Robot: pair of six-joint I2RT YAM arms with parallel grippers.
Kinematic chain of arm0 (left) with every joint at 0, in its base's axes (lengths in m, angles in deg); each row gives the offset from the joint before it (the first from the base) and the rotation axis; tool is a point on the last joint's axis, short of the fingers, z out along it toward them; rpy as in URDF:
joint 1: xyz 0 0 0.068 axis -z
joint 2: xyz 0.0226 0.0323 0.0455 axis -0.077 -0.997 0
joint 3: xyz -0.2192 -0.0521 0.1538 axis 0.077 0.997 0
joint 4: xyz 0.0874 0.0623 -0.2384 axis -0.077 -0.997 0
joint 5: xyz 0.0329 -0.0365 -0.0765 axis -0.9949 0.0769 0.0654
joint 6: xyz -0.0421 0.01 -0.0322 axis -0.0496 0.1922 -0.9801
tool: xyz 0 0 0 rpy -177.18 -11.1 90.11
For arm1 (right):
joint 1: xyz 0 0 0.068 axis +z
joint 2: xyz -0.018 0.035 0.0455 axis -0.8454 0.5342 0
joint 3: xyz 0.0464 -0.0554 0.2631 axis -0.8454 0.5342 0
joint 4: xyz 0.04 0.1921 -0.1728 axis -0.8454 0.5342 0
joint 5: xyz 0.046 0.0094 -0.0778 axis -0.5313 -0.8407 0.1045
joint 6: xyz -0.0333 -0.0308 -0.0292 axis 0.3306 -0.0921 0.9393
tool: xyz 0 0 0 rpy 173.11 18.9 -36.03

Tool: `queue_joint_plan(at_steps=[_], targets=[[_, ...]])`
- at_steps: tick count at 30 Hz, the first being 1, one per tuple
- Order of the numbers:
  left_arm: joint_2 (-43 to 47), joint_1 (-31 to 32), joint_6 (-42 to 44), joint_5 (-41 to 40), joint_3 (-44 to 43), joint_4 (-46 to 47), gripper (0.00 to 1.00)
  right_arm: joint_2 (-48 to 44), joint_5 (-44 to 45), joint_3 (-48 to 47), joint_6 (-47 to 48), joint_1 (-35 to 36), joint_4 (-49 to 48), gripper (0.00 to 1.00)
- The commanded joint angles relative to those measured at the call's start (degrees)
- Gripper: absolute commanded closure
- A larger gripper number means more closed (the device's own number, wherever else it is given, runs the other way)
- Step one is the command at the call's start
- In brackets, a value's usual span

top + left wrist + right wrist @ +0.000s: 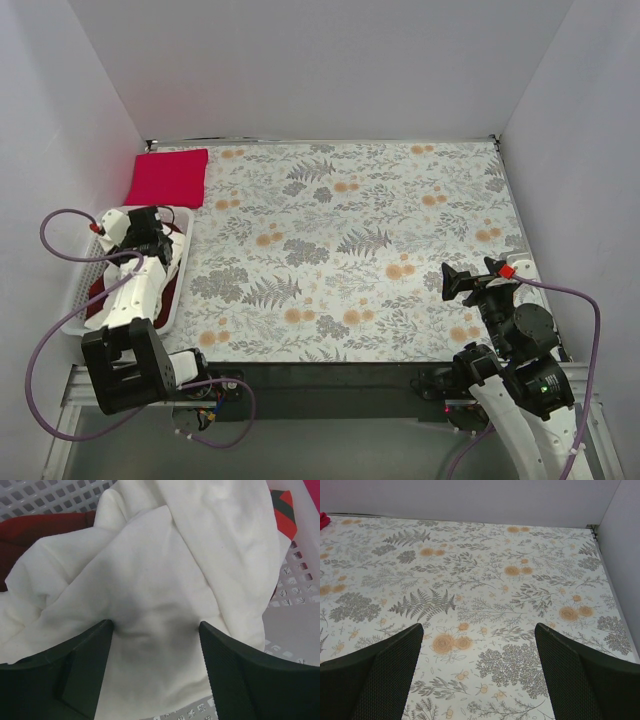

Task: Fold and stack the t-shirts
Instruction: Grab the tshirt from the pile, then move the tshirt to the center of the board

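Left hand: jaws apart, astride a fold of the cream shirt in the near-left basket, ready to pinch.
Right hand: wide, empty, above the bench.
Pink shirt: folded far left, likely stack base.

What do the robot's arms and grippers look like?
The left arm and right arm have white links and black joints, each with a looping purple cable. The right arm has a red part near the wrist. The left gripper and right gripper have broad black textured fingers.
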Motion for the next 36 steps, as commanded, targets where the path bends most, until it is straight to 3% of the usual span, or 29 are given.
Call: queue_joint_plan(at_steps=[1, 4, 5, 10, 18, 25, 31, 36], targets=[[-0.03, -0.26, -1.12, -0.14, 2.43, 3.62, 0.38, -0.44, -0.46, -0.1, 1.12, 0.35, -2.82, 0.01], [-1.7, -0.26, -1.47, 0.3, 2.53, 2.58, 0.59, -0.18, -0.63, -0.11, 1.12, 0.35, -2.73, 0.02], [-1.53, -0.26, -1.56, 0.39, 2.35, 1.96, 0.75, 0.0, -0.81, -0.1, 1.12, 0.44, -2.82, 0.02], [4.96, -0.08, 3.18, 0.48, -2.12, -1.2, 0.97, 0.96, -1.16, -0.19, 1.29, 0.62, -2.73, 0.02], [11.83, 2.11, 7.93, -0.58, -19.06, -4.54, 1.0, 2.19, -1.42, -0.28, 1.47, 0.88, -2.73, 0.02], [13.5, 4.13, 9.07, 6.53, -28.83, -6.3, 1.0, 2.9, -1.51, -0.37, 1.38, 0.88, -2.56, 0.02], [11.4, 5.45, 6.71, 19.79, -37.27, -9.47, 1.0, 2.9, -1.69, -0.46, 1.47, 0.88, -2.64, 0.02], [11.04, 7.38, 0.38, 37.77, -39.4, -5.79, 1.0, 2.55, -1.6, -0.37, 1.47, 0.88, -2.64, 0.02]])
